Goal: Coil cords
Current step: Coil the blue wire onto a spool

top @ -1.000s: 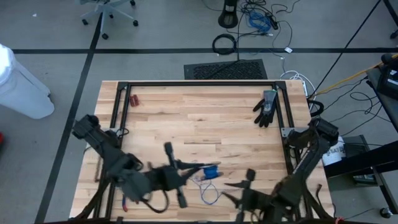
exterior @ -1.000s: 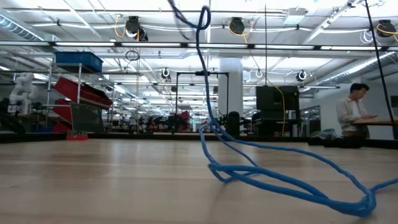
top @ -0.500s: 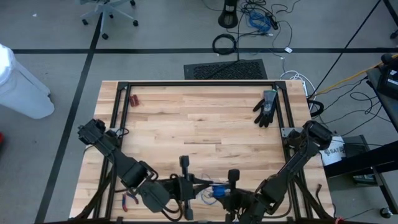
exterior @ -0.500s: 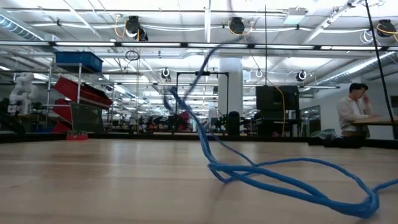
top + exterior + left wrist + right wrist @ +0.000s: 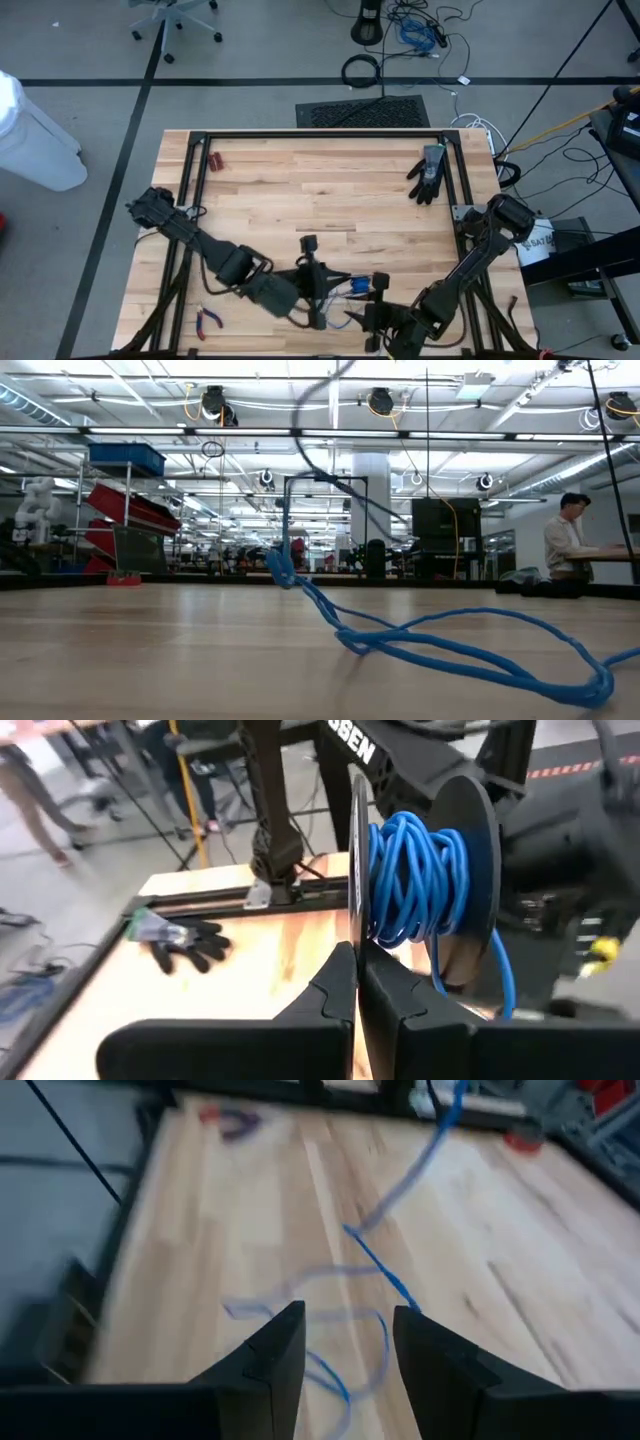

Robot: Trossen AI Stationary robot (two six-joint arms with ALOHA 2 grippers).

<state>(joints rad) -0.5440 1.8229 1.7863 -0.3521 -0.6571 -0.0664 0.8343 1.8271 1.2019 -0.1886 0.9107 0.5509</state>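
A black spool (image 5: 440,870) carries the blue cord (image 5: 412,870), wound between its two discs. It hangs over the table's near middle, with my left gripper (image 5: 356,948) shut on it; the high view shows the same gripper (image 5: 303,288) beside the spool (image 5: 314,280). From the spool the cord runs down to slack loops (image 5: 450,650) lying on the table. My right gripper (image 5: 350,1320) hovers open just right of the spool, over those loops (image 5: 385,1275), touching nothing. It shows in the high view too (image 5: 378,302). My left gripper pinches the thin rim of one spool disc (image 5: 357,920) between its two fingers. The fingers come nearly level and lie in the disc's plane. The spool is lifted clear of the table with its discs upright, and the cord trails slack below it.
A black glove (image 5: 428,172) lies at the far right. Small red-handled pliers (image 5: 209,319) lie at the near left, and a small red thing (image 5: 214,161) at the far left. A black frame (image 5: 320,135) edges the table. A person stands in the room behind (image 5: 570,540).
My left gripper has sunk with the spool and gone toward the table's right edge, turning as it went. The cord's rising stretch has dropped from steep to a low slant, while the loops stay on the table. My right gripper has come down and leftward toward the spool.
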